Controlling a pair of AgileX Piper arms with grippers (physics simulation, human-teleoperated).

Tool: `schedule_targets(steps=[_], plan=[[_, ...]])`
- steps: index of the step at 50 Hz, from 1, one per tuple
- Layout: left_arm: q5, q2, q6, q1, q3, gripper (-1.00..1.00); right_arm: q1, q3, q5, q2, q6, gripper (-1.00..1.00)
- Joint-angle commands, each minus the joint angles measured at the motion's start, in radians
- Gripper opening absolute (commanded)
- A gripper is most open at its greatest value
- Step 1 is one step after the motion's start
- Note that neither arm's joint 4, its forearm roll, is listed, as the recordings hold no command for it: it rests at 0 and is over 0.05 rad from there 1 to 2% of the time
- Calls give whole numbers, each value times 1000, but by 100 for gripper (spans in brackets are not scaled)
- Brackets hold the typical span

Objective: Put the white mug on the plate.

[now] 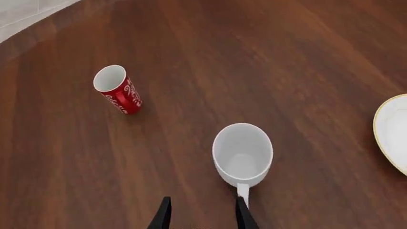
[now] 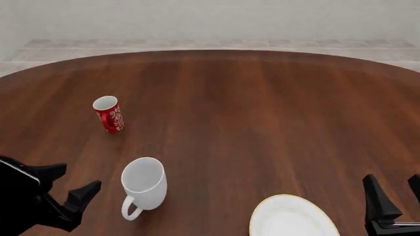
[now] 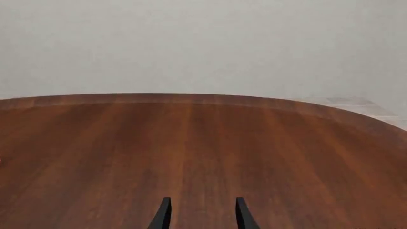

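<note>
The left gripper (image 2: pixel 74 181) hangs with fingers spread and nothing between them, just left of the white mug (image 2: pixel 145 183), which stands upright on the wooden table (image 2: pixel 262 113), its handle toward the arms. The plate (image 2: pixel 292 218) lies to the mug's right, apart from it. The right gripper (image 2: pixel 396 189) is likewise spread and unloaded. A red mug (image 2: pixel 109 114) stands farther back.
</note>
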Motion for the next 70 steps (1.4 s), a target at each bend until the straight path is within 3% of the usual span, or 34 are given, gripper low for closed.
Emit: schedule_targets(steps=[1,4,9,11,17,18,33,70], plan=[[-38,80,-7,-49,29,100,0,-1,-7,7,0,100],[-52,113,-45,-61,33,100,0,-1,-8,9,0,100],[-69,131,-31,-63,38,100,0,-1,-8,9,0,100],[-76,148,-76,-85,40,100,0,-1,-8,9,0,100],[-97,141,-73,-135,48,100,0,-1,-9,10,0,100],[-110,181,-103,-108,58,100,0,-1,-8,9,0,100],[-247,310,-172,-151,125,100,0,-1,-2,4,0,100],[-439,496,-241,-163,197,100,0,-1,-2,4,0,100]])
